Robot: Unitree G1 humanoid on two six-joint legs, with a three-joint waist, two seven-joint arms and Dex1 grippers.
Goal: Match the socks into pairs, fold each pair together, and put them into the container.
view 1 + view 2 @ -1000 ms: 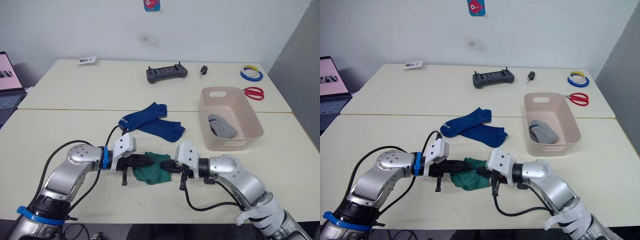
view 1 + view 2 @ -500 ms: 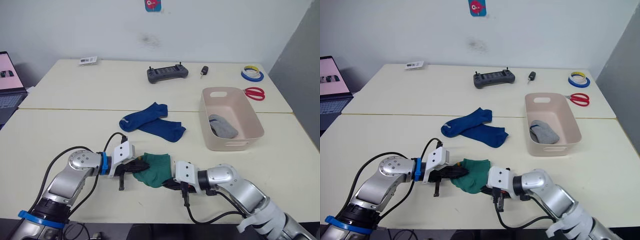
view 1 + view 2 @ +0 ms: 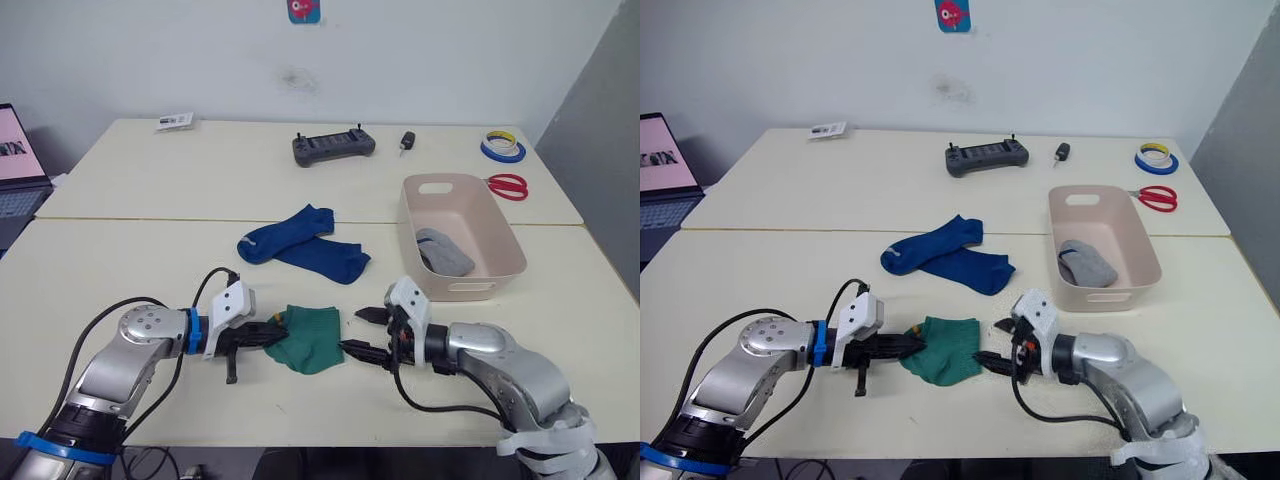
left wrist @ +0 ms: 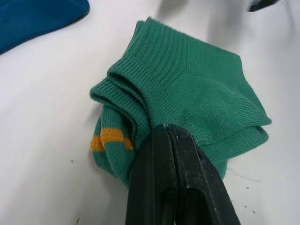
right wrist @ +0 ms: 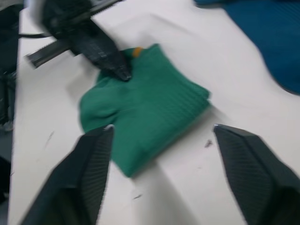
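A folded green pair of socks (image 3: 310, 338) with a yellow stripe lies on the near table. My left gripper (image 3: 275, 332) is shut on its left edge; in the left wrist view the fingers (image 4: 161, 178) pinch the ribbed folds of the green socks (image 4: 187, 93). My right gripper (image 3: 362, 332) stands open just right of the pair, touching nothing, with the green socks (image 5: 145, 112) lying ahead of its spread fingers. Two blue socks (image 3: 300, 246) lie overlapped further back. The beige container (image 3: 412, 238) at the right holds a grey sock (image 3: 443, 252).
On the far table are a black controller (image 3: 333, 146), a key fob (image 3: 407, 140), tape rolls (image 3: 502, 148), red scissors (image 3: 508, 186) and a small card (image 3: 174, 121). A laptop (image 3: 15, 165) sits at the left edge. A seam joins the two tables.
My right gripper has let go of the green socks, opened wide and drawn back to the right. The green pair now rests folded on the table, with the left gripper still shut on it.
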